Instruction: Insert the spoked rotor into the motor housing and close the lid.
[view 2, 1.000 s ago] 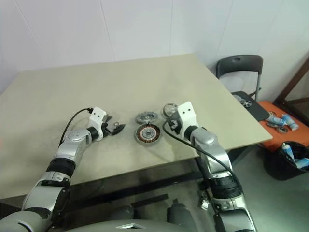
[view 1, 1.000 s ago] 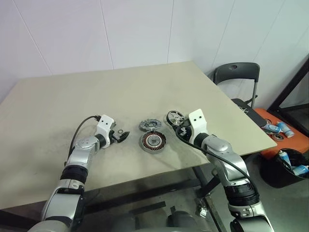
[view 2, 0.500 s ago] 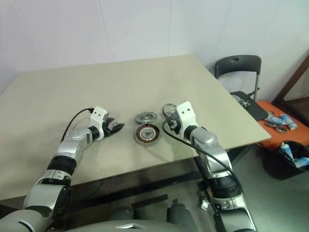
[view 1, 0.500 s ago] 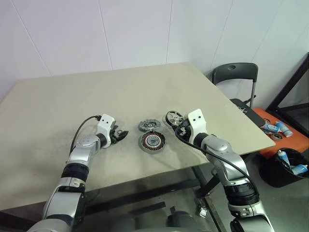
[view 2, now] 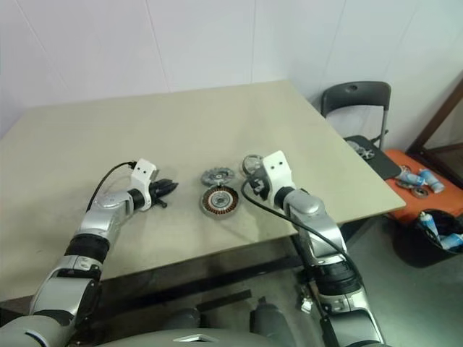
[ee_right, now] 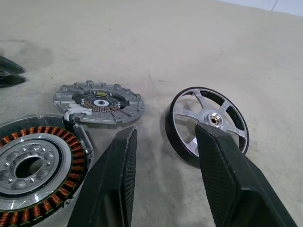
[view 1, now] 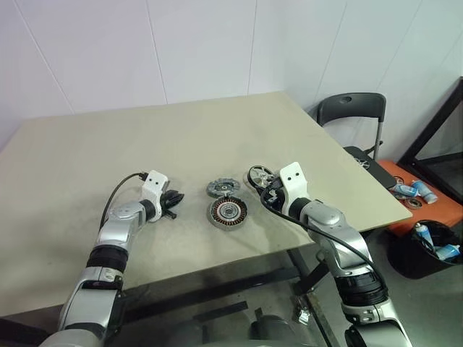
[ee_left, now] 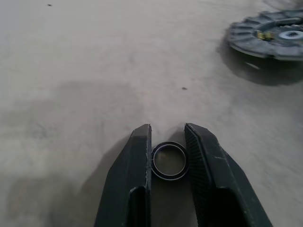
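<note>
Closing on a small black ring (ee_left: 170,161), left gripper (ee_left: 168,142) fingers flank it on the surface (view 1: 87,159). Right gripper (ee_right: 163,142) open, empty, hovering near rotor (ee_right: 207,124). Housing (view 1: 228,211) and lid (view 1: 223,188) lie between the arms.

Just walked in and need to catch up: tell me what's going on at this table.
A humanoid robot is working on motor parts on a table. Its left hand has its fingers around a small black ring. Its right hand is open, poised by the spoked rotor, which leans propped on its rim. The motor housing and the lid lie flat between the arms, nothing assembled yet.
</note>
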